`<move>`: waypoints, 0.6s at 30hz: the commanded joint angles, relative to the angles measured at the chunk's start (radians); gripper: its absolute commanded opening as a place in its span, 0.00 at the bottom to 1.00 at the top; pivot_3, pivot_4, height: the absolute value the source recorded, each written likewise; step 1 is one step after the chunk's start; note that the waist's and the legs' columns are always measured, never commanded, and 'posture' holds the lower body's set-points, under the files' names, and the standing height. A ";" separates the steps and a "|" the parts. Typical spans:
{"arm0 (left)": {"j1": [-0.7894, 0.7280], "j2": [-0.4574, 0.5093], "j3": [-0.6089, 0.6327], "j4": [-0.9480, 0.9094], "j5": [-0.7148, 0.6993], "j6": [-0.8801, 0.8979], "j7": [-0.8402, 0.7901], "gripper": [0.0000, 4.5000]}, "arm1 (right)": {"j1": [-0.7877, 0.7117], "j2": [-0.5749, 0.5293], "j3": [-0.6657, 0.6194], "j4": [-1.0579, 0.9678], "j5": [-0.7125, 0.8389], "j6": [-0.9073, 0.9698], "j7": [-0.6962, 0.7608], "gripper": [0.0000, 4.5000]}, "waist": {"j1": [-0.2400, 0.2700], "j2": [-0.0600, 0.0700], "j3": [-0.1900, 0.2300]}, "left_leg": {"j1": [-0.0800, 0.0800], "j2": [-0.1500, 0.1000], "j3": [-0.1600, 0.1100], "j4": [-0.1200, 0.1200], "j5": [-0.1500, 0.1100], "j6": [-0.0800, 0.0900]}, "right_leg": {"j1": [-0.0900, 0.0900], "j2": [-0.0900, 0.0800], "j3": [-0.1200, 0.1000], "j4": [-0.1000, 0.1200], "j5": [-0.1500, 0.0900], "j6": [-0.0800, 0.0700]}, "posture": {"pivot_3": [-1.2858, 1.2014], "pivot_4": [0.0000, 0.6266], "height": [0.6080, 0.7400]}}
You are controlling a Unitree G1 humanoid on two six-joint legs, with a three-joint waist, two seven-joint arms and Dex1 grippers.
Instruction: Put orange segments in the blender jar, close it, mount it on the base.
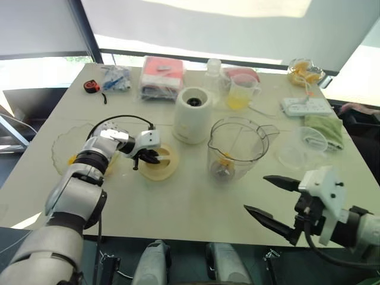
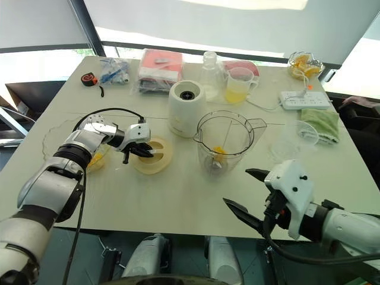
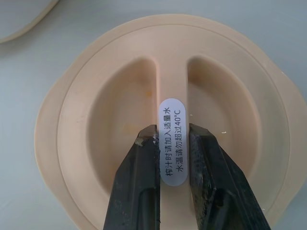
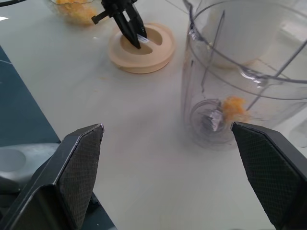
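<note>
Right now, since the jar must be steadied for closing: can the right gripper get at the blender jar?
Probably yes: the right gripper is open wide, and bare table lies between it and the blender jar.

Your left tool (image 3: 171, 143) reaches forward and angles down, its black fingers (image 3: 139, 187) pinched close together. Your right tool (image 1: 274, 199) hovers low near you, fingers spread wide, holding nothing.

Cream round lid (image 1: 159, 161) flat on white table (image 1: 178, 202), white label on its centre ridge. Measuring cup (image 1: 240, 91) with pale yellow liquid near far edge. White power strip (image 1: 306, 106) beside green cloth (image 1: 325, 129). Tape measure (image 1: 91, 86) at far left corner. Red-topped packet stack (image 1: 161, 76) beside it.
</note>
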 commanded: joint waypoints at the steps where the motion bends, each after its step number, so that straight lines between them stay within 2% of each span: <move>1: -0.139 0.068 0.087 -0.163 -0.094 0.099 -0.130 0.06 | -0.008 0.042 0.030 0.020 -0.062 0.015 0.004 1.00 | 0.002 -0.001 0.000 | -0.003 0.000 0.000 0.001 0.000 0.000 | -0.002 0.000 -0.002 0.000 0.000 0.000 | 0.52 0.24 1.00; 4: -0.251 0.117 0.109 -0.204 -0.107 0.148 -0.171 0.06 | -0.034 0.089 0.075 0.052 -0.107 0.014 0.008 1.00 | 0.002 -0.001 0.001 | -0.016 0.001 -0.005 0.011 -0.001 0.002 | -0.008 0.002 -0.010 0.001 0.002 0.003 | 0.52 0.24 1.00; 9: -0.450 0.114 0.145 -0.169 -0.140 0.171 -0.220 0.06 | -0.055 0.177 0.183 0.081 -0.220 0.013 -0.001 1.00 | 0.003 0.001 -0.001 | -0.013 0.000 -0.004 0.014 -0.005 0.008 | -0.003 -0.001 -0.010 0.000 0.001 0.002 | 0.52 0.24 1.00; 13: -0.617 0.017 0.134 -0.068 -0.132 0.205 -0.252 0.06 | -0.054 0.238 0.214 0.100 -0.292 0.003 0.003 1.00 | 0.010 0.001 0.000 | -0.014 -0.002 -0.004 0.017 -0.005 0.008 | -0.003 -0.001 -0.011 0.000 0.000 0.000 | 0.52 0.24 1.00; 16: -0.717 -0.108 0.114 0.026 -0.109 0.225 -0.250 0.06 | -0.051 0.278 0.241 0.131 -0.365 -0.018 0.019 1.00 | 0.020 0.000 0.000 | -0.014 -0.003 -0.004 0.017 -0.005 0.008 | -0.003 -0.001 -0.011 0.000 0.000 0.000 | 0.52 0.24 1.00; 18: -0.754 -0.155 0.113 0.068 -0.099 0.237 -0.250 0.06 | -0.051 0.302 0.257 0.140 -0.402 -0.027 0.025 1.00 | 0.022 0.001 0.000 | -0.014 -0.004 -0.004 0.017 -0.005 0.009 | -0.003 -0.001 -0.011 0.000 -0.001 0.000 | 0.52 0.24 1.00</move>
